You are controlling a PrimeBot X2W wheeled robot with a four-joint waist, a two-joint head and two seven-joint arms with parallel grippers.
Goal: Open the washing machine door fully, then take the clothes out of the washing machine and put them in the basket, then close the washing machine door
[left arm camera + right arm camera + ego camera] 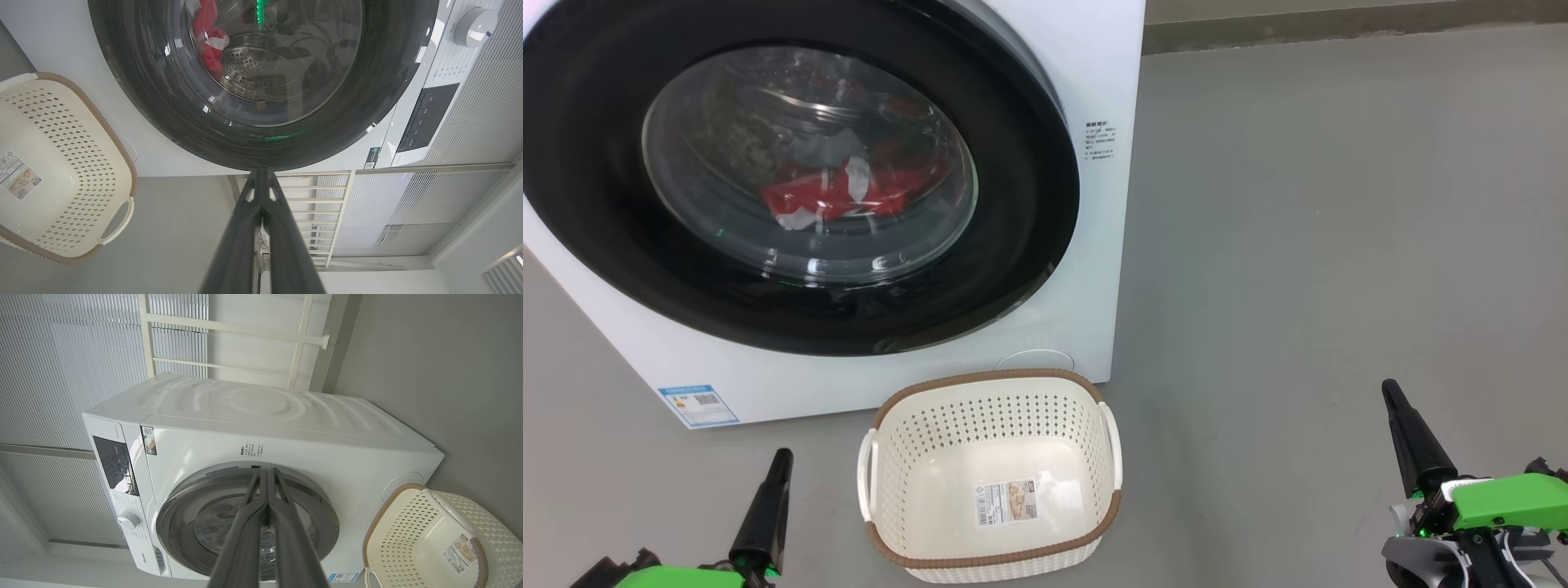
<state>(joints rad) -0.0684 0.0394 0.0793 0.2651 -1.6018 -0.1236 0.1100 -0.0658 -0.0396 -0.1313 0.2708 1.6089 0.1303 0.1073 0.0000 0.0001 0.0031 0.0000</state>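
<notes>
Currently, head view: washing machine door [809, 163] shut, clothes [841, 192] seen behind glass, basket [988, 374] just before washing machine [1094, 65]. Left gripper [781, 457] below door, nearer; right gripper [1390, 388] well apart rightward. Left wrist view: fingers [282, 228] pressed together, aimed at door's rim. Right wrist view: fingers [245, 539] pressed together; nearly whole door outline given, cropped in head view.

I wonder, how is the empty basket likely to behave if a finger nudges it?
The basket looks like thin perforated plastic and is empty, so it is probably light. On the smooth grey floor it would likely slide rather than tip, given its wide, low shape.
</notes>
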